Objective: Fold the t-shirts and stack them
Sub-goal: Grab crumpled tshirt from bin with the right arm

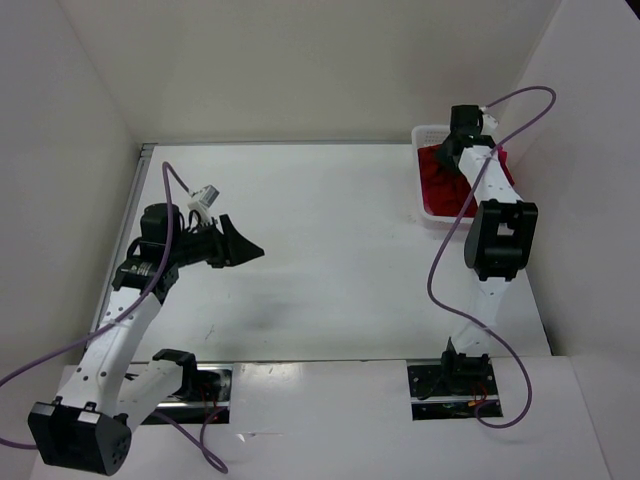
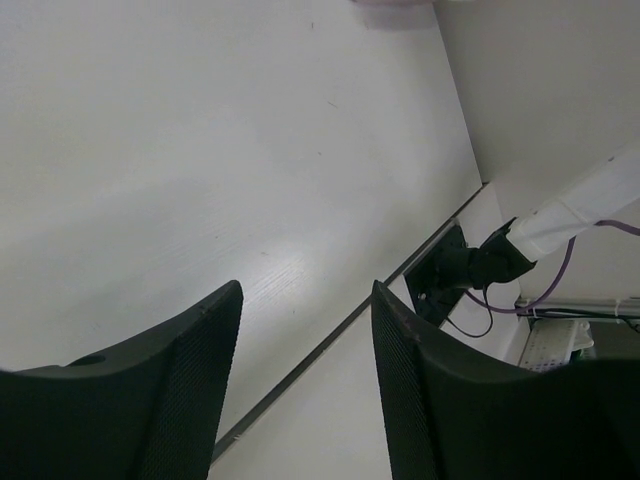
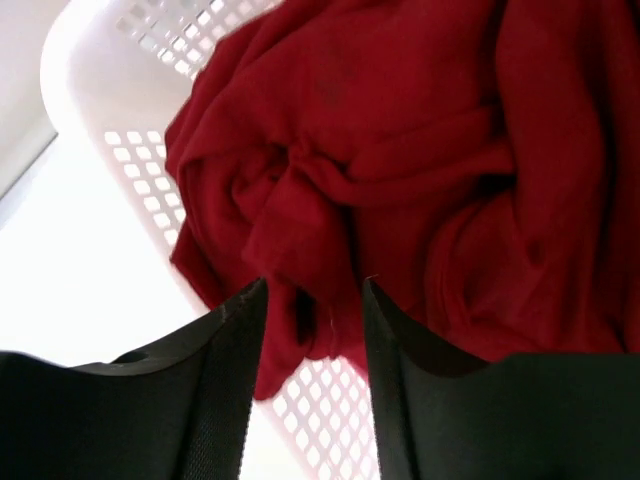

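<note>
Red shirts (image 3: pixel 420 150) lie crumpled in a basket (image 3: pixel 130 160) at the counter's (image 1: pixel 330 250) far right corner.
Right jaws hover spread directly above the heap; left jaws, also spread, hang well apart, far left.

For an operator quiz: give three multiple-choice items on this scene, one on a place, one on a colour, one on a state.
1. Where does the shirt lie?
A) in the white basket
B) flat at the table's middle
C) under the left arm
2. What colour is it?
A) pale pink
B) dark red
C) blue
3. How is the left tool?
A) shut on cloth
B) open, holding nothing
C) out of view
Key: 1 A, perforated white walls surround it; 2 B, the right wrist view shows deep red folds; 3 B, bare table shows in its gap.
</note>
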Robot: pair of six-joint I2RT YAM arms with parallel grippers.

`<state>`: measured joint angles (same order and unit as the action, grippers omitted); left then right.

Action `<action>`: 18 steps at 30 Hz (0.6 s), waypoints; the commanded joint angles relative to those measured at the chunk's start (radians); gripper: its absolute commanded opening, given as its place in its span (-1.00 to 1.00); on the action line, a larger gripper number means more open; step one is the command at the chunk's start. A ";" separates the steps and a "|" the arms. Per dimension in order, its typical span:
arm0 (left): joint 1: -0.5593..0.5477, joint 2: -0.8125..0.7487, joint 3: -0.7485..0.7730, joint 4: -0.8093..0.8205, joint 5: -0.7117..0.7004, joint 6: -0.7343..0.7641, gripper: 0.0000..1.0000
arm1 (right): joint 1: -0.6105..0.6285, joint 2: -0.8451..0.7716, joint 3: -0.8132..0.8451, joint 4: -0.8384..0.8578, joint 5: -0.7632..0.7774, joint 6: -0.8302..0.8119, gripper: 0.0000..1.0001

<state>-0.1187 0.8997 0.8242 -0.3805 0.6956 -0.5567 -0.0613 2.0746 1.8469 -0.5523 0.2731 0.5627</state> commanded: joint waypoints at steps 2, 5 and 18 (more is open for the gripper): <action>0.025 -0.004 -0.007 0.035 0.004 -0.016 0.21 | -0.018 0.055 0.081 0.018 0.021 -0.017 -0.14; 0.034 -0.004 -0.017 0.035 0.004 -0.031 0.19 | -0.018 0.073 0.081 0.021 -0.002 -0.017 -0.36; 0.034 -0.004 -0.005 0.060 0.004 -0.064 0.19 | -0.018 -0.158 0.034 0.058 -0.102 -0.006 -1.00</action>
<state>-0.0898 0.8997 0.8108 -0.3731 0.6930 -0.5876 -0.0765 2.1137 1.8790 -0.5421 0.2199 0.5527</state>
